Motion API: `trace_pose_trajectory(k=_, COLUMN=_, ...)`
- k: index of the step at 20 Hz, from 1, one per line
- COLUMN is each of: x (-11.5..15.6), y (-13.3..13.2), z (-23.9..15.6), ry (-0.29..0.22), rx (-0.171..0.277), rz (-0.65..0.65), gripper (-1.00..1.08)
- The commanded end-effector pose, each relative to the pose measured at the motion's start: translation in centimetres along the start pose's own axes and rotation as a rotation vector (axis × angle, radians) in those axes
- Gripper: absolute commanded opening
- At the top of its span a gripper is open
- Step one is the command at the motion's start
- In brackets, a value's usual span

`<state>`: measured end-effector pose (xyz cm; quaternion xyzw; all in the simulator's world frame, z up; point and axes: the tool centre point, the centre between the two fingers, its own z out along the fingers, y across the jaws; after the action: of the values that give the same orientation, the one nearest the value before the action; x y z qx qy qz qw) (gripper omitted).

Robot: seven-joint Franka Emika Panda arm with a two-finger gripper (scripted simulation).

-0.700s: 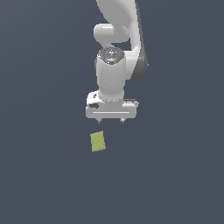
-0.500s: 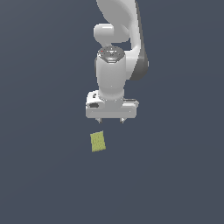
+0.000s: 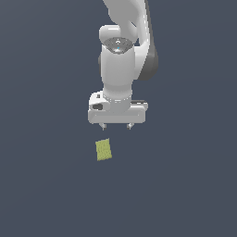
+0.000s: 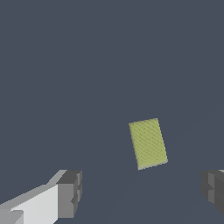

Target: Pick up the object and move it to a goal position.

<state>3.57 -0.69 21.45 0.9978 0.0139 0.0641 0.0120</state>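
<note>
The object (image 3: pixel 103 150) is a small yellow-green ribbed block lying flat on the dark grey floor, slightly rotated. My white gripper (image 3: pixel 116 126) hangs above it, a little toward the exterior view's right, with its two short fingertips spread apart and nothing between them. In the wrist view the object (image 4: pixel 148 143) lies ahead of the two grey finger pads (image 4: pixel 70 193), between their lines but not inside the gap. The gripper (image 4: pixel 142 190) is open.
A plain dark grey surface (image 3: pixel 46 185) fills both views. The white arm (image 3: pixel 122 60) rises above the gripper. No other objects or edges show.
The arm has shifted very slightly toward the exterior view's left. The block has not moved.
</note>
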Motion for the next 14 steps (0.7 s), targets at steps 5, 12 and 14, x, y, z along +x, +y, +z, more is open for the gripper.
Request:
trace_pose_trajectory(k=5, x=0.0, y=0.6, z=1.3, ry=-0.011, rx=0.0, rz=-0.019, gripper=1.0)
trace_pose_trajectory(k=12, x=-0.2, y=2.5, z=5.5, ry=-0.047, rx=0.005, rz=-0.078, gripper=1.0)
trace_pose_trajectory(k=14, x=-0.4, y=3.3, z=7.3, ry=-0.062, rx=0.009, rz=-0.102, gripper=1.0)
